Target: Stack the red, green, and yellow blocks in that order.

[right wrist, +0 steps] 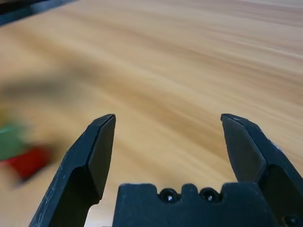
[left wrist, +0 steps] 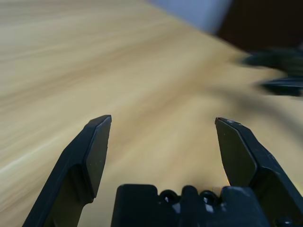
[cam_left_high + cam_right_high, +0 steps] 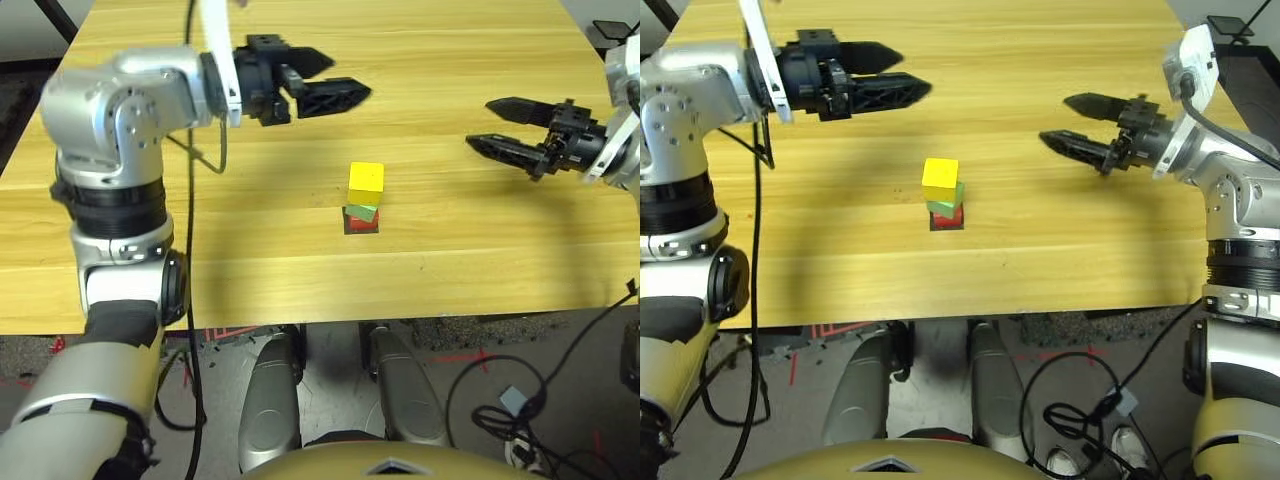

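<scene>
Three cubes stand stacked at the middle of the wooden table: the red block [image 3: 363, 226] at the bottom, the green block [image 3: 362, 211] on it, and the yellow block [image 3: 366, 179] on top, turned slightly askew. My left gripper [image 3: 348, 76] hovers open and empty above the table, behind and to the left of the stack. Well off to the stack's right, my right gripper [image 3: 480, 124] is open and empty too, fingers pointing left. In the right wrist view the green block [image 1: 9, 139] and red block [image 1: 28, 161] appear blurred beyond my open right gripper [image 1: 168, 118].
A dark flat patch [image 3: 349, 227] peeks out under the stack. The table's front edge [image 3: 330, 322] runs close below the stack. Cables lie on the floor [image 3: 500, 400] beneath. The right gripper [image 2: 279, 71] shows blurred in the left wrist view.
</scene>
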Controlling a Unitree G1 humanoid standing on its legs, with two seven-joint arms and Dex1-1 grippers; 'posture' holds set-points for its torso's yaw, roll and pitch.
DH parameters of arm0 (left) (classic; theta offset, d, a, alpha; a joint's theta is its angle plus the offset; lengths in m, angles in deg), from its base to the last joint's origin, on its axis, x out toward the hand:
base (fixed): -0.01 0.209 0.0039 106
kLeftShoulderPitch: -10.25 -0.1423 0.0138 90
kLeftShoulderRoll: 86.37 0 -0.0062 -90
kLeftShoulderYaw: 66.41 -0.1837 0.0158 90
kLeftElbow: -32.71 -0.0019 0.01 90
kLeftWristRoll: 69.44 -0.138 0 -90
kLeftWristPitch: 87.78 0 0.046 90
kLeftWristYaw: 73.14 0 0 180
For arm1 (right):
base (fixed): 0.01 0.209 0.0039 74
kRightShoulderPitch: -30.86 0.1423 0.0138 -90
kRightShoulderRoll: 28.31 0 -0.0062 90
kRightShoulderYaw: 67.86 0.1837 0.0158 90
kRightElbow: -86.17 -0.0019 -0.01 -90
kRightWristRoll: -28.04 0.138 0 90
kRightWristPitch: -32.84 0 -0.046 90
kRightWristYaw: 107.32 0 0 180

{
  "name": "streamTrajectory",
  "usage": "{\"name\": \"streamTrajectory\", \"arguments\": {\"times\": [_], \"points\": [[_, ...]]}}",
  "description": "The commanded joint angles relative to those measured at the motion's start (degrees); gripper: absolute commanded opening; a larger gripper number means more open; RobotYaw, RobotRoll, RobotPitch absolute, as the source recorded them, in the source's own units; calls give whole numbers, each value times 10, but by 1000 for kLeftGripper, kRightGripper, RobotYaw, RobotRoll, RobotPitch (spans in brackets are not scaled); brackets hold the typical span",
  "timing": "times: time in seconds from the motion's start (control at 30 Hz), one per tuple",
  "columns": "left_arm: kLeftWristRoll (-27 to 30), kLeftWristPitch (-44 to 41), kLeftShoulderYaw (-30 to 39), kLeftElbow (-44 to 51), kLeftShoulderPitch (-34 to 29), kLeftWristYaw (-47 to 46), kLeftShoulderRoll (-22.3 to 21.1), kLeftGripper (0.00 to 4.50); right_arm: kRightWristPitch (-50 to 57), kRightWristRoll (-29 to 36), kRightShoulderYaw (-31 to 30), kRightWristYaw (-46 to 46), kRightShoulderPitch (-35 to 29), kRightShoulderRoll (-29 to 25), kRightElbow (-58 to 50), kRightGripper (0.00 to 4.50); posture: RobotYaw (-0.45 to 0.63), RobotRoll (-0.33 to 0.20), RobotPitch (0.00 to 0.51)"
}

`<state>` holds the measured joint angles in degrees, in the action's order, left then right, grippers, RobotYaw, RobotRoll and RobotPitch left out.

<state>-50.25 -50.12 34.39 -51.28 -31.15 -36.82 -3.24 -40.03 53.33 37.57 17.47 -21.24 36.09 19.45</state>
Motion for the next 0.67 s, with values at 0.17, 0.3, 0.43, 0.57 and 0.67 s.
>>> {"name": "streamTrajectory", "arguments": {"times": [0.17, 0.3, 0.43, 0.57, 0.67], "points": [[-79, 298, 56, -28, -194, -133, 39, 4465, -185, -41, 74, 122, -37, 16, 134, 4500, 31, -10, 240], [-73, 382, 75, -82, -219, -133, 20, 4465, -227, -37, 100, 142, -42, -2, 191, 4500, 15, -31, 253], [-69, 427, 85, -118, -227, -136, 4, 4465, -250, -36, 108, 130, -58, -15, 217, 4500, 10, -28, 255], [-76, 461, 99, -162, -231, -142, -24, 4465, -273, -38, 118, 137, -72, -22, 242, 4500, 14, -30, 253], [-72, 474, 100, -174, -237, -148, -30, 4465, -283, -38, 119, 146, -74, -19, 256, 4500, 24, -31, 245]]}}
